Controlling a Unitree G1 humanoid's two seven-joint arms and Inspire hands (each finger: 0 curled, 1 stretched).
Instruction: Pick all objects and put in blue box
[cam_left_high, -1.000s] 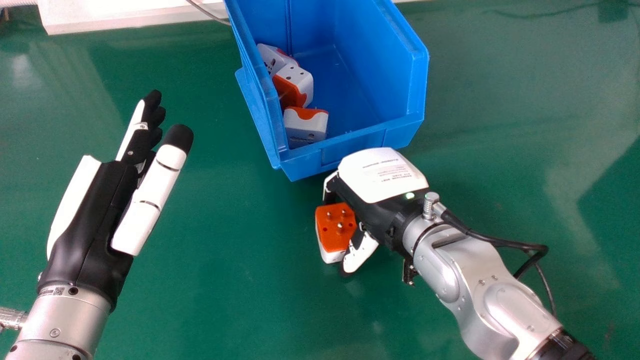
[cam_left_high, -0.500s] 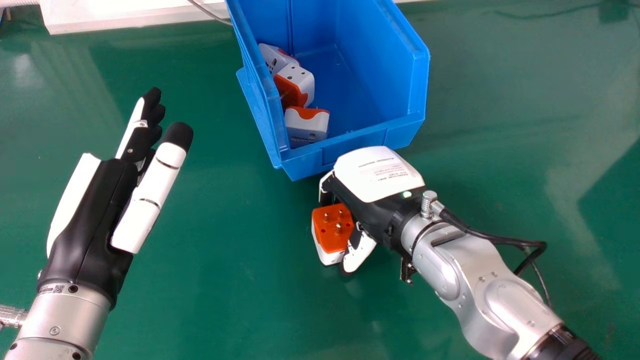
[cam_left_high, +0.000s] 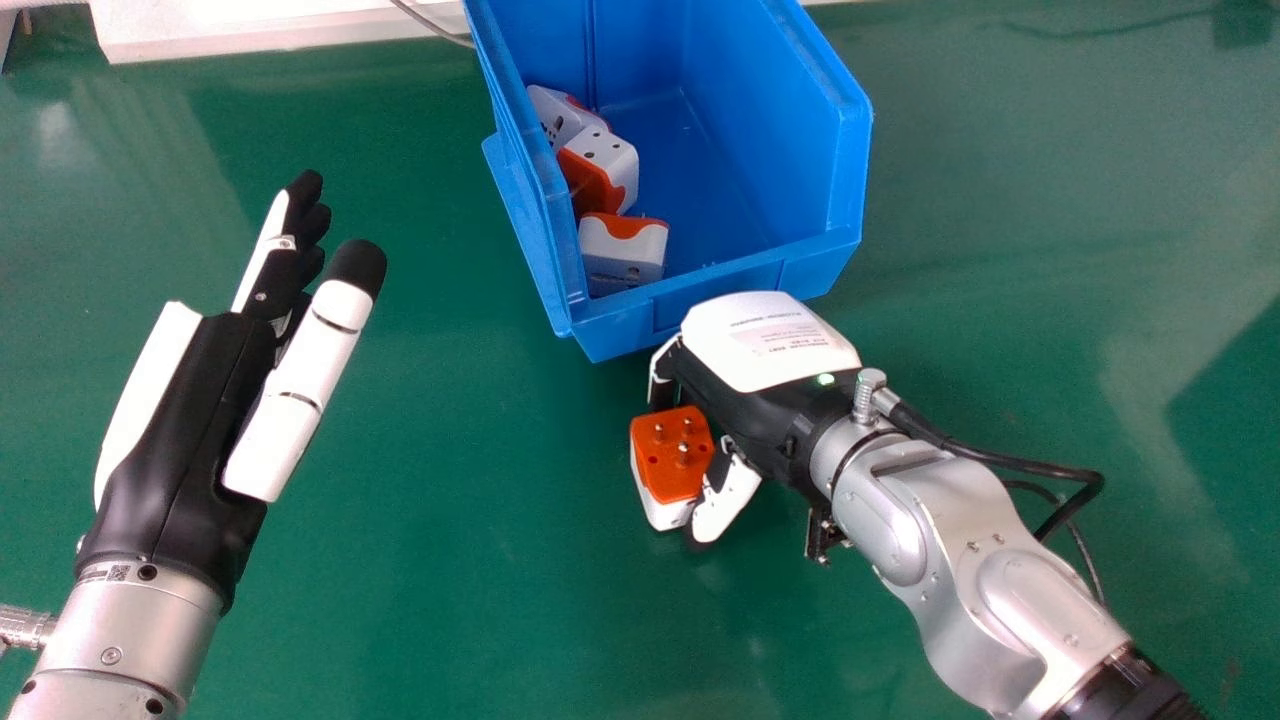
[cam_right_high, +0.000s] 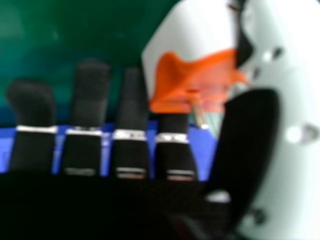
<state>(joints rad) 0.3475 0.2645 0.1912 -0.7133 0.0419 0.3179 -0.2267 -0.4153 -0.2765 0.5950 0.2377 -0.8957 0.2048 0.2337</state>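
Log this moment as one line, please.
Right hand: gripping orange-and-white plug adapter, pins up | Position: in front of blue plastic box | In box: three white-and-orange adapters visible | Left hand: open, empty

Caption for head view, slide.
Right hand grips an orange-and-white plug adapter in front of the blue box, where three similar ones lie.

Green glossy tabletop (cam_left_high: 450, 600) | white ledge (cam_left_high: 250, 30), far edge | pale reflections
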